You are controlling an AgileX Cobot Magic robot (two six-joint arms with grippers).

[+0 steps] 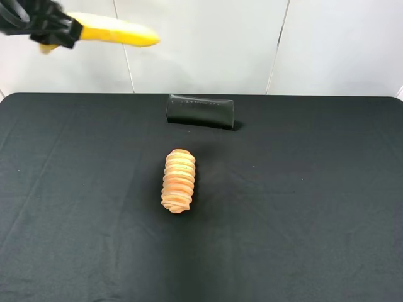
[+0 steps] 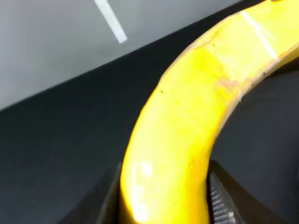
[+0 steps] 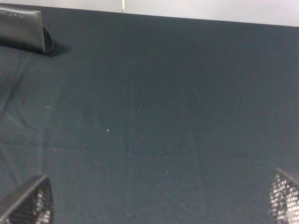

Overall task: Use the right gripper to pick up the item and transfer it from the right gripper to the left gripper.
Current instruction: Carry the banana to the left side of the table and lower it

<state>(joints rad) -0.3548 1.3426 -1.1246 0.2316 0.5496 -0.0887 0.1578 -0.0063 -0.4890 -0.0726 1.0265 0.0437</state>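
Observation:
The yellow banana (image 1: 116, 31) is held high in the air at the far left of the exterior high view, in front of the white wall. My left gripper (image 1: 60, 31) is shut on one end of it. In the left wrist view the banana (image 2: 187, 126) fills the frame, pinched between the two black fingers (image 2: 219, 198). My right gripper (image 3: 159, 200) is open and empty over bare black cloth; only its two fingertips (image 3: 30, 205) show in the right wrist view. It is out of the exterior high view.
A ridged orange-tan roll (image 1: 179, 180) lies in the middle of the black table (image 1: 302, 207). A black oblong case (image 1: 199, 111) lies near the back edge; it also shows in the right wrist view (image 3: 21, 30). A white wall stands behind.

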